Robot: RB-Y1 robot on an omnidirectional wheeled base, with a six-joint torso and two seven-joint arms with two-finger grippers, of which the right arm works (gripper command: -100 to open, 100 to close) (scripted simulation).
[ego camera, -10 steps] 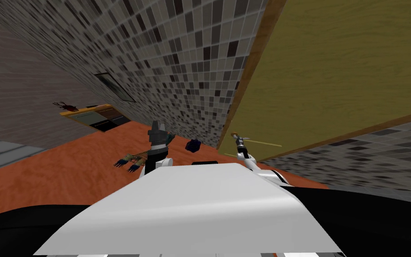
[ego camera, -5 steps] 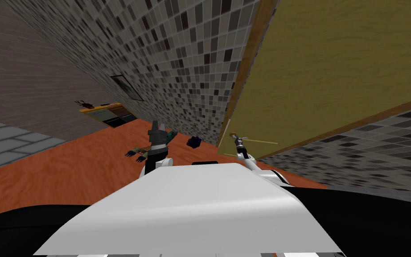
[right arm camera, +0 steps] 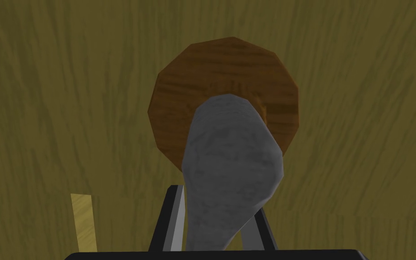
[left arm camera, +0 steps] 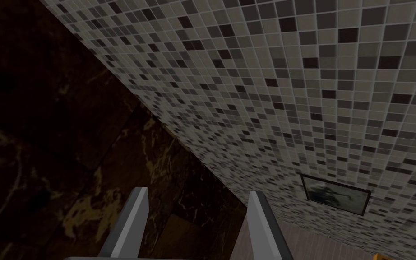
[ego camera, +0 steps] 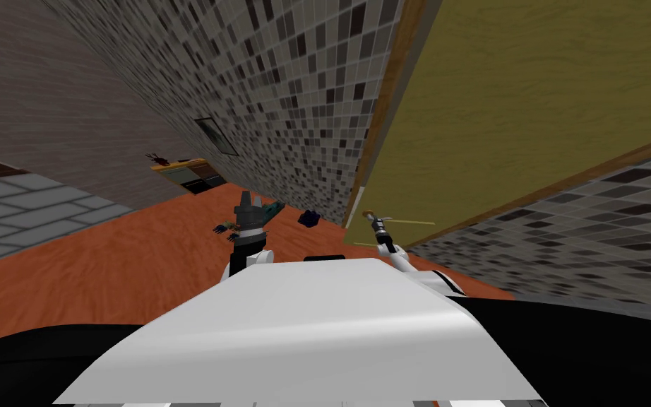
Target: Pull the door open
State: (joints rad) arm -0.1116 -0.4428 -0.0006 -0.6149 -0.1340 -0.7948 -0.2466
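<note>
Open orange floor (ego camera: 126, 261) on the left. Over it hangs the left gripper (ego camera: 249, 206), fingers (left arm camera: 130, 225) spread wide, holding nothing. A small dark blue thing (ego camera: 308, 218) lies near the foot of the tiled wall (ego camera: 282, 106). Next comes the brown door frame (ego camera: 386, 106). Just beside it, the right gripper (right arm camera: 216, 203) is clamped narrow on the grey handle (right arm camera: 229, 153), which sits on a round brown plate (right arm camera: 211, 67). The olive door (ego camera: 529, 99) spans the right.
</note>
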